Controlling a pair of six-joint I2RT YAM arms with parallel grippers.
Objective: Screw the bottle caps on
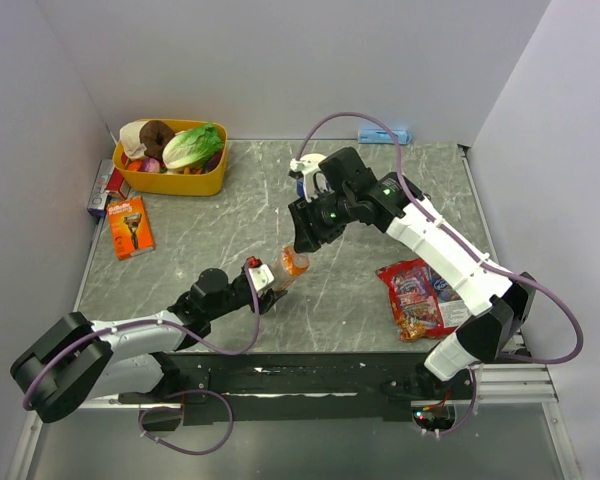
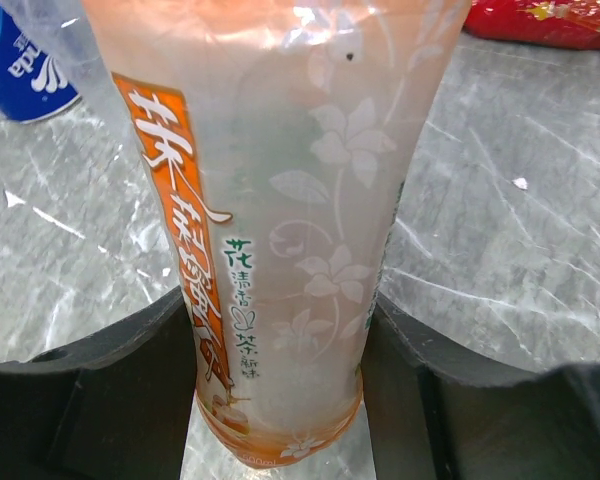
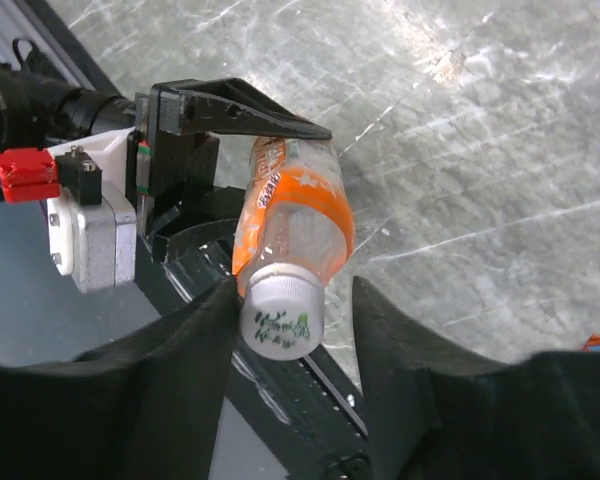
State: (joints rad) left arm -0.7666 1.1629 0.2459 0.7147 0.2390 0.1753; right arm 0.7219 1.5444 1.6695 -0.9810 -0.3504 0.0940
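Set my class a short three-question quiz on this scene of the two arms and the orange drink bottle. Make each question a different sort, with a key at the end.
1. True or false: the orange drink bottle stands upright on the table.
2. Which gripper clamps the bottle's body? A) left gripper B) right gripper C) neither
3. Fill in: the right gripper's jaws stand either side of the bottle's white ____.
Key: 1 false, it is tilted in a gripper's hold; 2 A; 3 cap.
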